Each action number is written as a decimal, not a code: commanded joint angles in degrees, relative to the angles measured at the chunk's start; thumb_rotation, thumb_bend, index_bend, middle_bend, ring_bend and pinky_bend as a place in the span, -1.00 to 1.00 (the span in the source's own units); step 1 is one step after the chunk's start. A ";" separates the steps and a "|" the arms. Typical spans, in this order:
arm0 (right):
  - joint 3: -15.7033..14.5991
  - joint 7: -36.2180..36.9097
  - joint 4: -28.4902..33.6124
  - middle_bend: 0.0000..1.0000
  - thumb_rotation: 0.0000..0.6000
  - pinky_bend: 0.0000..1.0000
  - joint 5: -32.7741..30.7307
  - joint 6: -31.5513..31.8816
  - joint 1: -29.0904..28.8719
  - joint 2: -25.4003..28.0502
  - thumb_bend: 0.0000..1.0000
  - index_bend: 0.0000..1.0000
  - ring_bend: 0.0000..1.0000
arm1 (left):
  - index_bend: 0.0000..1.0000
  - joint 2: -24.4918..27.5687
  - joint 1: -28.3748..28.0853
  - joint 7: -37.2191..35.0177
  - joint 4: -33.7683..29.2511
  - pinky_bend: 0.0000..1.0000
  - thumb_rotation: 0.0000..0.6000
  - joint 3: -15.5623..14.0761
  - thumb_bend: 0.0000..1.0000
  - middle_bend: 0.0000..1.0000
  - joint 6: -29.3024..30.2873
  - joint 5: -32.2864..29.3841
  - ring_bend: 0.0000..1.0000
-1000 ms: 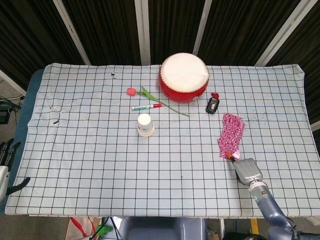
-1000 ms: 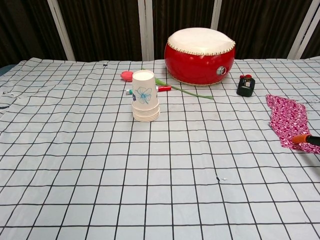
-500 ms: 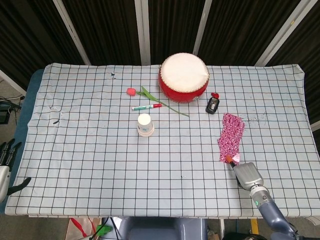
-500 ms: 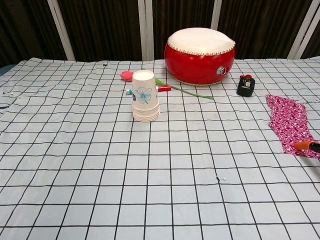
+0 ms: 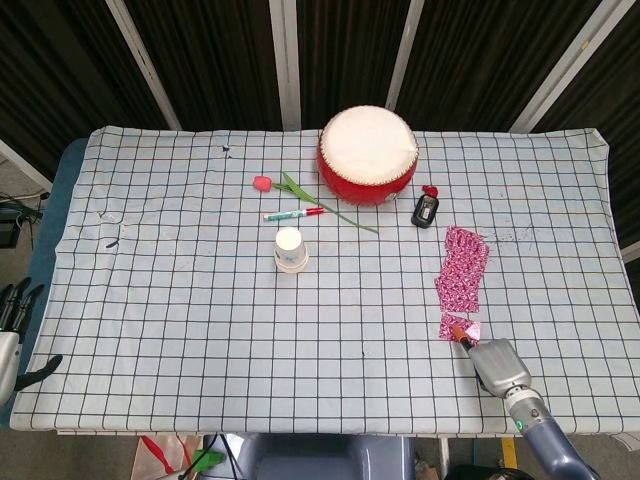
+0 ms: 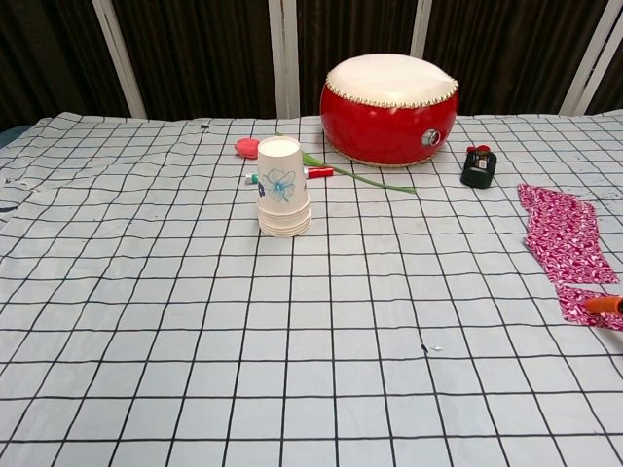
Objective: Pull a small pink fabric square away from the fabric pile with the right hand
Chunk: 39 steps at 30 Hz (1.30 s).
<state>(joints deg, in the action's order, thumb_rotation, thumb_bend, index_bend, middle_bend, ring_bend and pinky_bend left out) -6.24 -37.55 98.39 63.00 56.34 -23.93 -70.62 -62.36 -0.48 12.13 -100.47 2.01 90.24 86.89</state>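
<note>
The pink patterned fabric pile [image 5: 462, 268] [image 6: 563, 236] lies on the checked cloth at the right. A small pink fabric square [image 5: 459, 328] [image 6: 584, 304] sits just in front of it, with a narrow strip of cloth showing between them. My right hand [image 5: 497, 365] is at the table's front right, its grey back turned up. Its orange fingertip [image 6: 605, 305] presses on the square's near edge; the other fingers are hidden. My left hand [image 5: 12, 330] hangs off the table's left edge, fingers apart and holding nothing.
A red drum [image 5: 367, 155] stands at the back centre, with a small black device [image 5: 425, 209] to its right. A pink tulip [image 5: 263, 183], a marker [image 5: 293, 213] and a stack of paper cups [image 5: 290, 249] lie left of centre.
My right hand has drawn back toward the front edge. The small pink square came with it and now lies apart from the pile. The left hand has not moved.
</note>
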 commanded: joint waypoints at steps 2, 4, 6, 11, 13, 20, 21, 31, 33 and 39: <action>-0.79 -0.04 1.25 0.70 1.00 0.44 1.11 0.82 0.47 0.82 0.57 -0.87 0.72 | -0.80 -0.01 0.01 0.06 -0.05 -0.96 1.00 -0.02 -0.51 -1.00 -0.02 -0.04 -1.00; -0.89 -0.03 1.48 0.70 1.00 0.44 1.40 1.03 0.53 0.92 0.57 -0.87 0.72 | -0.80 0.00 0.02 0.07 -0.07 -0.96 1.00 -0.01 -0.51 -1.00 0.02 -0.03 -1.00; -0.92 -0.03 1.73 0.70 1.00 0.44 1.75 1.34 0.58 1.00 0.57 -0.87 0.72 | -0.80 0.00 0.05 0.03 -0.05 -0.96 1.00 0.00 -0.51 -1.00 0.08 -0.04 -1.00; -0.76 0.24 2.93 0.70 1.00 0.44 3.19 2.53 0.73 1.46 0.57 -0.87 0.72 | -0.80 0.06 0.05 -0.08 -0.05 -0.96 1.00 0.04 -0.51 -1.00 0.08 -0.14 -1.00; -0.43 0.56 3.25 0.70 1.00 0.44 3.86 3.27 0.81 1.55 0.57 -0.87 0.72 | -0.80 0.06 0.05 -0.08 -0.04 -0.96 1.00 0.02 -0.51 -1.00 0.08 -0.10 -1.00; 3.02 1.87 3.58 0.70 1.00 0.44 3.15 4.95 -0.10 1.81 0.57 -0.87 0.72 | -0.80 0.06 0.07 -0.11 -0.02 -0.96 1.00 0.06 -0.51 -1.00 0.13 -0.18 -1.00; 3.17 1.74 3.56 0.70 1.00 0.44 2.77 4.77 -0.25 1.81 0.57 -0.87 0.72 | -0.80 0.06 0.07 -0.11 -0.03 -0.96 1.00 0.06 -0.51 -1.00 0.12 -0.18 -1.00; 5.10 -1.47 1.49 0.70 1.00 0.44 -6.48 0.35 -3.63 1.02 0.57 -0.87 0.72 | -0.80 -0.04 0.03 0.35 -0.12 -0.96 1.00 0.05 -0.51 -1.00 -0.07 -0.41 -1.00; 5.12 -1.70 1.13 0.70 1.00 0.44 -7.28 0.00 -3.95 0.98 0.57 -0.87 0.72 | -0.80 -0.07 0.08 0.41 -0.12 -0.96 1.00 0.06 -0.51 -1.00 0.07 -0.37 -1.00; 5.09 -2.78 -0.43 0.70 1.00 0.44 -9.69 -1.06 -5.15 0.62 0.57 -0.87 0.72 | -0.80 -0.21 0.06 0.79 -0.14 -0.96 1.00 0.03 -0.51 -1.00 0.02 -0.41 -1.00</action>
<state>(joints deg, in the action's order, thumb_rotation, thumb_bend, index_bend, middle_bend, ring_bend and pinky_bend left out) -1.10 -40.02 98.33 53.73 55.59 -28.78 -69.91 -62.56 -0.42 12.89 -100.62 2.03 90.24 86.48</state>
